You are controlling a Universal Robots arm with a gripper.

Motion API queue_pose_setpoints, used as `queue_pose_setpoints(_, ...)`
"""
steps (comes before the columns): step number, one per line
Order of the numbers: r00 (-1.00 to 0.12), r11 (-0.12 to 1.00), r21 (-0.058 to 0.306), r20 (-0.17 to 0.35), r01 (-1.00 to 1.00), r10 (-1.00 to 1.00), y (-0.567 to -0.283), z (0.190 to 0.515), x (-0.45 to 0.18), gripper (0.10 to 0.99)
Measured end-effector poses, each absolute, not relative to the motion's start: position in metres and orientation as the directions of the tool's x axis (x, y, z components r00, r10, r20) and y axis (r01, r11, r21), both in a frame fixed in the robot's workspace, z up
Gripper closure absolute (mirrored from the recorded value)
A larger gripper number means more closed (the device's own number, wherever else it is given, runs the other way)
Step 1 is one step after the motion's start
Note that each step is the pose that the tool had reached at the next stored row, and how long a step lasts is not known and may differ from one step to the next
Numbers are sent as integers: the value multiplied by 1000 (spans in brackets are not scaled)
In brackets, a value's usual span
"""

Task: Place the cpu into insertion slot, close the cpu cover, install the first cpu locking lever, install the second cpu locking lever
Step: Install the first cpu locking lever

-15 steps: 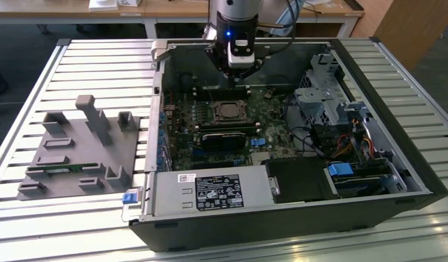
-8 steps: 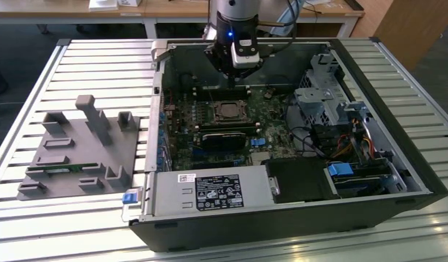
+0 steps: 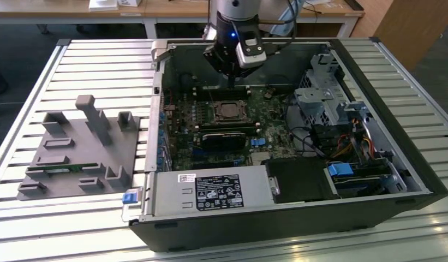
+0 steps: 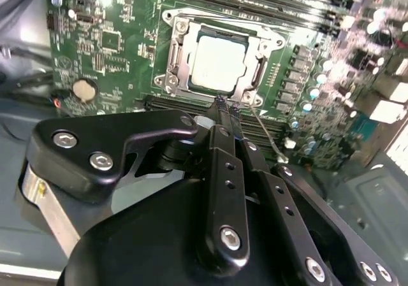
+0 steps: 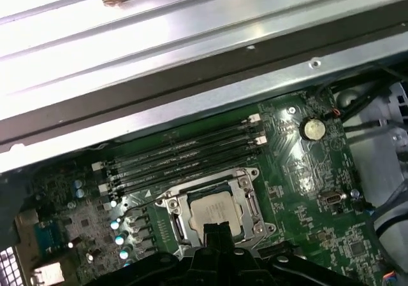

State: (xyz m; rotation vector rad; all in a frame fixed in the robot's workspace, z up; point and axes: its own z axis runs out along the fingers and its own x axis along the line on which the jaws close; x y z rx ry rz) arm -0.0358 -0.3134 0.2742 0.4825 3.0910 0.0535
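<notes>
Motherboard (image 4: 102,50): jaws closed, empty, above cpu cover (image 4: 220,20).

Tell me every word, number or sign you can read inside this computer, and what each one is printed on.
Nothing is clear enough to quote.
Black label on the power supply: print too small to read.
White sticker left of it: too small.
Memory sticks: labels blurred.
Motherboard: white markings too small.
The cpu: top washed out by glare, no legible print.
</notes>
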Motion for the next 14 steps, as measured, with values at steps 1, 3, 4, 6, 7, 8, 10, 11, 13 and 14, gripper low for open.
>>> queue_pose_setpoints(1, -957, 957, 36, -7, 288, 288, -313, 274, -36, 980)
queue_pose_setpoints(3, -966, 965, 36, -7, 258, 259, -313, 274, -36, 980)
queue_pose_setpoints(4, -970, 969, 36, -7, 244, 244, -313, 274, -36, 980)
queue_pose_setpoints(6, -977, 976, 36, -8, 214, 214, -313, 274, -36, 980)
queue_pose_setpoints(7, -980, 980, 36, -8, 197, 198, -313, 274, -36, 980)
queue_pose_setpoints(8, -983, 983, 36, -8, 183, 183, -313, 274, -36, 980)
queue_pose_setpoints(10, -988, 988, 36, -8, 153, 154, -313, 274, -36, 980)
queue_pose_setpoints(11, -990, 990, 36, -8, 137, 138, -313, 274, -36, 980)
queue_pose_setpoints(13, -994, 994, 36, -9, 108, 108, -313, 274, -36, 980)
queue_pose_setpoints(14, -996, 995, 36, -9, 93, 93, -313, 274, -36, 980)
